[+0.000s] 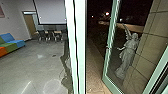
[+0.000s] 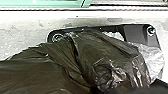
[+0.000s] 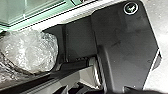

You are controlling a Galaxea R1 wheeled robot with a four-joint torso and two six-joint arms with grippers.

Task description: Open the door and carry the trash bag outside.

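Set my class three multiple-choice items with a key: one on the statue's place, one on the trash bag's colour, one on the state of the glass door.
1. Where is the winged statue?
A) On the sofa
B) Beside the beige tiled wall
C) Under the screen

2. What colour is the trash bag?
A) Dark
B) Bright yellow
C) Pink

3. How does the glass door stand?
A) Fully closed
B) Lying on the ground
C) Open

Key:
1 B: the head view shows it next to that wall.
2 A: dark plastic spreads across the left wrist view.
3 C: a gap onto the paving shows alongside its green frame.
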